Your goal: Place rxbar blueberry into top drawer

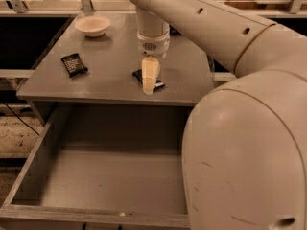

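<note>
The robot's cream arm [249, 128] fills the right side and reaches down over the desk [115, 56]. Below and in front of the gripper [149, 89], the top drawer [110, 176] stands pulled open. The gripper points straight down at the desk's front edge; I cannot tell how far open it is or whether it has hold of anything. A white bowl [92, 25] sits far behind it to the left, and a black bar [74, 64] lies well off to its left. The rxbar blueberry [138, 74] lies on the desk directly under the gripper.

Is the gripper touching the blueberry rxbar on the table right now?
Cannot tell. In the camera view the gripper stands over the rxbar blueberry on the table, covering its middle; neither contact nor gap shows.
</note>
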Controlling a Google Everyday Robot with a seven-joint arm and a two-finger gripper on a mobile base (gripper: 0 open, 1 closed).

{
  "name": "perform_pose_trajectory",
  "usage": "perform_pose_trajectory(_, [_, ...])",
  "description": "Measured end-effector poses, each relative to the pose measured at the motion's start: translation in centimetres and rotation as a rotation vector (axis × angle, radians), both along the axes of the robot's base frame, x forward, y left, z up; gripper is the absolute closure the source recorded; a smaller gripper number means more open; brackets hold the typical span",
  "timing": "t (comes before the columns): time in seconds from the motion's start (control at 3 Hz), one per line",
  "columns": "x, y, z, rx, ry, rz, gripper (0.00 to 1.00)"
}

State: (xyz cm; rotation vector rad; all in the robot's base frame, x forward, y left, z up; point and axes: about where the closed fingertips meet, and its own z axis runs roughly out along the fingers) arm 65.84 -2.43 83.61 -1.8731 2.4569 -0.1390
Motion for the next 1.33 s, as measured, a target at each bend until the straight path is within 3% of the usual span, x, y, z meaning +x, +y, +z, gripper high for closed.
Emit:
perform_pose_trajectory(0.33, [0.28,0.25,-0.19,0.011,-0.005,0.008,0.11])
perform_pose_trajectory(1.33, [0.48,0.70,-0.54,0.023,0.007,0.039,0.06])
